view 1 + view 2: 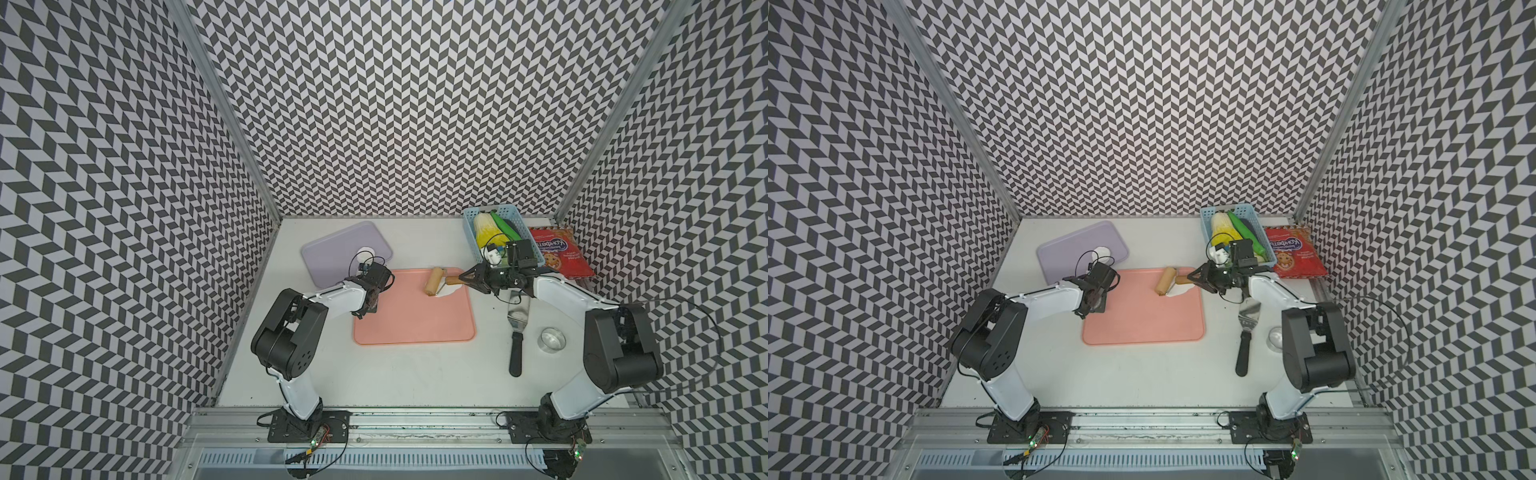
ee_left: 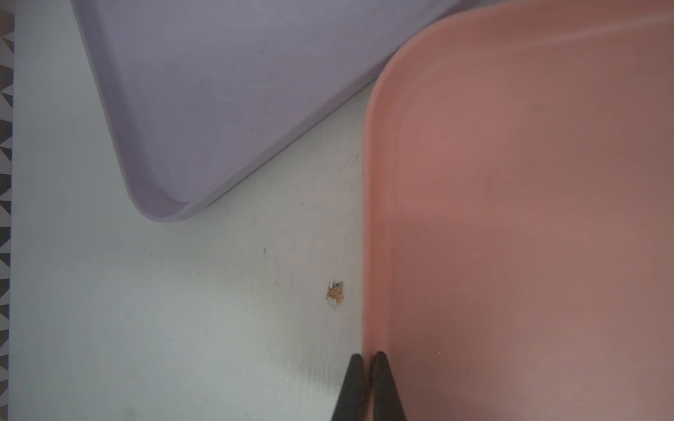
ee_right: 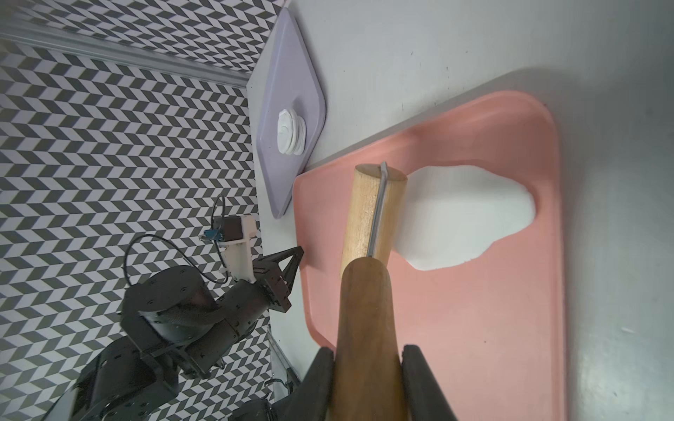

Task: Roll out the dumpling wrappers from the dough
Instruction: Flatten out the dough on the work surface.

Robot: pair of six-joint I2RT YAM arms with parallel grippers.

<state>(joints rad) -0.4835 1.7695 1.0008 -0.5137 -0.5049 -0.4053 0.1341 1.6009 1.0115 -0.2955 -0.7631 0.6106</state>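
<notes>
Right gripper (image 3: 368, 350) clamps pastry roller (image 3: 364, 211) on part-rolled dough (image 3: 467, 215), left gripper (image 2: 366, 355) pinches pink tray (image 2: 510, 218); we log few dumpling wrappers (image 3: 290, 131) stacked.

The only print that can be made out sits on the red snack bag (image 1: 561, 252) (image 1: 1295, 252), which lies flat at the far right of the table just beside the blue basket (image 1: 471, 232). In both top views a dark blue band crosses the bag's face and carries one word in fat, rounded white letters (Cyrillic, seemingly, and upside down from the camera's side, so the spelling is unsure; it looks like "Конфетти" or something close). Next to that band run a few lines of much smaller white print, too fine to read. A picture of a round chocolate-chip cookie is printed beside those lines.
</notes>
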